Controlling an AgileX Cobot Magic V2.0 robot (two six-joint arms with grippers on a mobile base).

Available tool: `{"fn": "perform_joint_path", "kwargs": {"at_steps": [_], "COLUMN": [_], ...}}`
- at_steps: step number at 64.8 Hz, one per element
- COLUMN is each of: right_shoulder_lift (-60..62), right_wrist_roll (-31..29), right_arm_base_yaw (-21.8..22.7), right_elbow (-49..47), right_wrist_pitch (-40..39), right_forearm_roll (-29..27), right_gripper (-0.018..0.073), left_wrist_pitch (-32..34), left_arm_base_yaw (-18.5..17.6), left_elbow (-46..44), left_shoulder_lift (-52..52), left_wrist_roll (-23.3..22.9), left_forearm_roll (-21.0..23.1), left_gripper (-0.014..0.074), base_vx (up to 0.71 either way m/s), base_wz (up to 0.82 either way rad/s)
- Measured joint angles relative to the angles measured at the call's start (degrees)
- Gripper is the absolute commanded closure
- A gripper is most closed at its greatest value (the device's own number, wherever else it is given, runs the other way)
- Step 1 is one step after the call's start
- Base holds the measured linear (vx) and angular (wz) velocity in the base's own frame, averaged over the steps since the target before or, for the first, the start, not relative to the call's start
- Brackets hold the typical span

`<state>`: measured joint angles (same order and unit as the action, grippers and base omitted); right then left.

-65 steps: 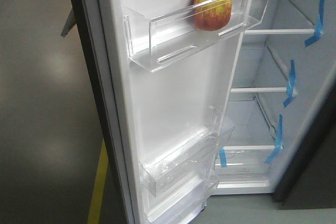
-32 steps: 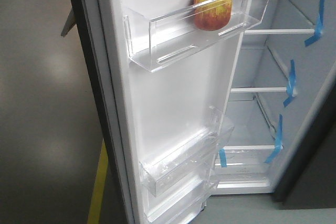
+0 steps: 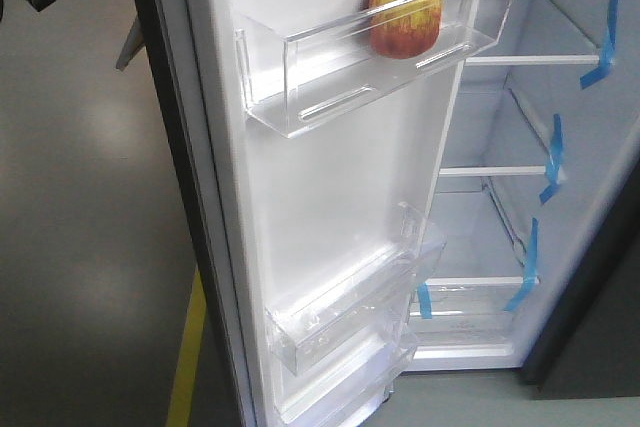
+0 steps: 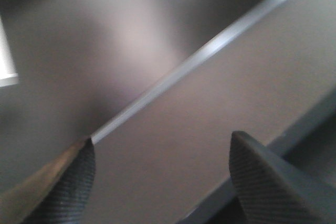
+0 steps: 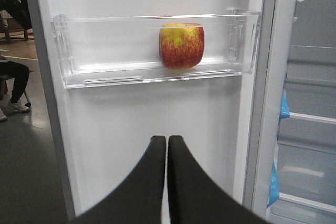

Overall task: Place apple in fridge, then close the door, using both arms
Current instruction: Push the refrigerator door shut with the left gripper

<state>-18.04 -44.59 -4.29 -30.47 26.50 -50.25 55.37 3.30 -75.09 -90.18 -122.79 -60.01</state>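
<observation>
Though apple (image 3: 405, 15) behind bin wall (image 3: 335, 62): left end effector (image 4: 160, 142) agape, right end effector (image 5: 167, 139) clenched.

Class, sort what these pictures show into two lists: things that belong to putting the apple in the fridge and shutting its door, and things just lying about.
Belongs to the job: apple, upper door bin holding it, door, fridge.
Just there: blue tape strips, yellow floor line, seated person, lower door bin.
</observation>
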Motion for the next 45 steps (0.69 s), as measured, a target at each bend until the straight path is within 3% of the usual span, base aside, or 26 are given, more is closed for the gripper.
{"fn": "perform_joint_path", "kwargs": {"at_steps": [23, 45], "right_shoulder_lift": [0.0, 0.0], "right_wrist_roll": [0.0, 0.0], "right_arm_base_yaw": [0.0, 0.0], "right_elbow": [0.0, 0.0], "right_wrist_pitch": [-0.1, -0.1], "right_forearm_roll": [-0.3, -0.4], "right_gripper": [0.0561, 0.0561], "left_wrist_pitch": [-1.0, 2.7], "left_arm_base_yaw": [-4.6, -13.3], "left_elbow": [-1.4, -2.0], "left_shoulder_lift": [-2.9, -3.0], "left_wrist_roll": [-0.5, -0.5], "left_forearm_roll": [-0.2, -5.9], "left_gripper": [0.0073, 0.0073], "base_vx": [0.0, 0.0], "base_wz": [0.0, 0.0]}}
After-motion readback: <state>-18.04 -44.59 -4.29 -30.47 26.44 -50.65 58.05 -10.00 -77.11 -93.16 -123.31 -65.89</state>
